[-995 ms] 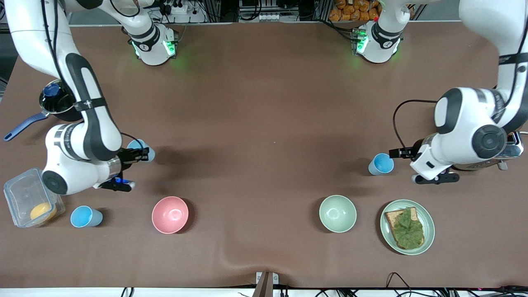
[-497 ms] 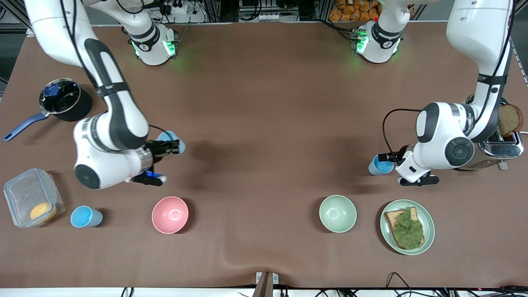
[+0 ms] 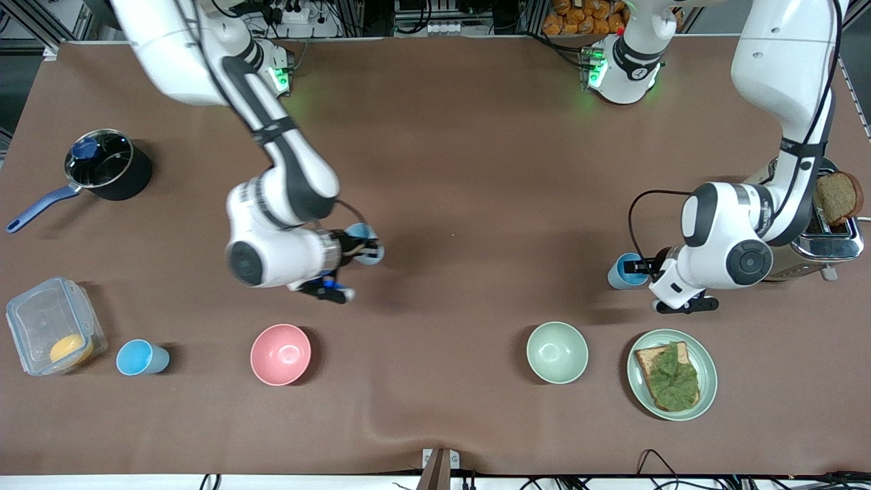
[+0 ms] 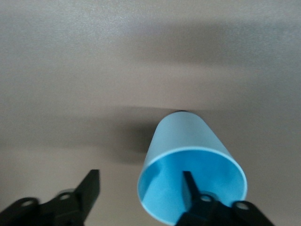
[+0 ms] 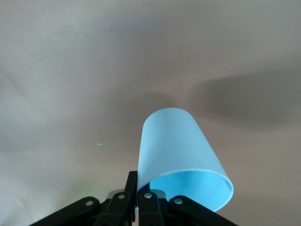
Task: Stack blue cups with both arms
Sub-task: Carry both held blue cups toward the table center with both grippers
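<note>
My right gripper [image 3: 360,250] is shut on the rim of a light-blue cup [image 3: 371,250] and holds it tilted over the middle of the table; in the right wrist view the fingers [image 5: 135,184] pinch the wall of that cup [image 5: 174,146]. My left gripper [image 3: 639,265] is open at a second blue cup [image 3: 620,273] standing on the table near the left arm's end. In the left wrist view the gripper [image 4: 141,188] straddles the wall of this cup [image 4: 188,141], one finger inside and one outside. A third blue cup [image 3: 139,357] stands at the right arm's end.
A pink bowl [image 3: 280,354], a pale green bowl [image 3: 556,352] and a plate [image 3: 636,381] with toast and lettuce stand nearer the front camera. A pot [image 3: 105,167] and a plastic container [image 3: 51,327] are at the right arm's end; a toaster [image 3: 833,245] is by the left arm.
My right arm has carried its cup from the right arm's end toward the table's middle. My left gripper has closed in on the standing cup, one finger now inside it.
</note>
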You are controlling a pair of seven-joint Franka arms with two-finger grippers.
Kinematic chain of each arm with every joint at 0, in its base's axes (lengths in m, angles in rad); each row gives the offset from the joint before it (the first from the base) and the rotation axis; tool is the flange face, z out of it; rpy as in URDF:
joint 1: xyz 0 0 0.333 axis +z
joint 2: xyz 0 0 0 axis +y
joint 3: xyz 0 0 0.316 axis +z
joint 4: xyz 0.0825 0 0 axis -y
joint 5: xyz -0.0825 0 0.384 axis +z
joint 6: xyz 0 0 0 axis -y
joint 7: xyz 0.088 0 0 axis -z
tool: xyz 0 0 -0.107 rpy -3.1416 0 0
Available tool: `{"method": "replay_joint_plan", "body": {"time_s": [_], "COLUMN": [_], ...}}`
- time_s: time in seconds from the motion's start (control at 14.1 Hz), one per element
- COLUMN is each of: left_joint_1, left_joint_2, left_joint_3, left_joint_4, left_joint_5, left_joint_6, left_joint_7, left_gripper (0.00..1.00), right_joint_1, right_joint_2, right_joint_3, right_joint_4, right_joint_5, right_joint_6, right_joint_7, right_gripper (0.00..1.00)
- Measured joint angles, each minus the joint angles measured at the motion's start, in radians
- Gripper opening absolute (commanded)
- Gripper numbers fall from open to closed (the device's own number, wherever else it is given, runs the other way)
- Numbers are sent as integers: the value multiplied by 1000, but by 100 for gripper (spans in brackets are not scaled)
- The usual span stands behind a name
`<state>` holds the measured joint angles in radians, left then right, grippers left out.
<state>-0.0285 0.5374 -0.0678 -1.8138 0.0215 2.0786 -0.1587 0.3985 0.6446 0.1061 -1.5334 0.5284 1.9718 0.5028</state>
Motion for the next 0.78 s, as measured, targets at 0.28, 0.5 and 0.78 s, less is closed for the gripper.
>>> {"method": "replay_joint_plan", "body": {"time_s": [0.28,0.5,0.78], "left_joint_1": [-2,-7,-13], "left_joint_2": [7,-17,-26], "left_joint_3": [-5,-38,-60], "left_joint_4": [4,-21,-34], "left_joint_5": [0,0,0], "left_joint_6": [-1,-3,-3], "left_joint_7": [-24,-77,-113], "left_gripper": [0,0,0], "right_joint_1": [100,108,130], "right_joint_2": [44,48,60], "right_joint_3": [0,0,0], "right_joint_4": [-1,-1,-2], "right_joint_5": [10,12,12], "right_joint_6": [116,118,118], "right_joint_7": [75,77,77], "right_gripper": [0,0,100]}}
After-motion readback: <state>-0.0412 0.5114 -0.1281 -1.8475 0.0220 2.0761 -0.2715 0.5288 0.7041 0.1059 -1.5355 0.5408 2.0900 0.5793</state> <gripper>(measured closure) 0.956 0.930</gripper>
